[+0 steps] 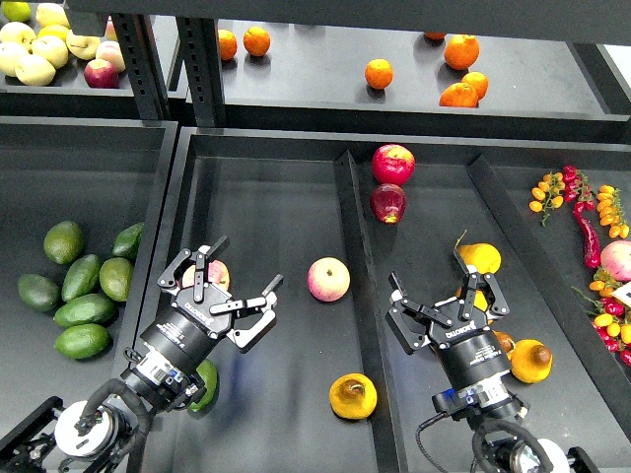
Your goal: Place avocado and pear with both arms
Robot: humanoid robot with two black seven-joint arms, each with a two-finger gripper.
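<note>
The avocado (206,385) lies in the left compartment of the middle tray, mostly hidden under my left arm. The pear (353,395), golden with a dark brown dimple, lies in the same compartment near the front, beside the divider (357,258). My left gripper (230,287) is open and empty, above and beyond the avocado and over a pink apple (211,275). My right gripper (446,297) is open and empty over the right compartment, to the right of the pear and beyond it.
A pink apple (328,279) lies between the grippers. Two red apples (392,164) sit at the back. Other yellow pears (479,258) lie around my right gripper. Several avocados (83,309) fill the left tray. Oranges (379,73) sit on the back shelf.
</note>
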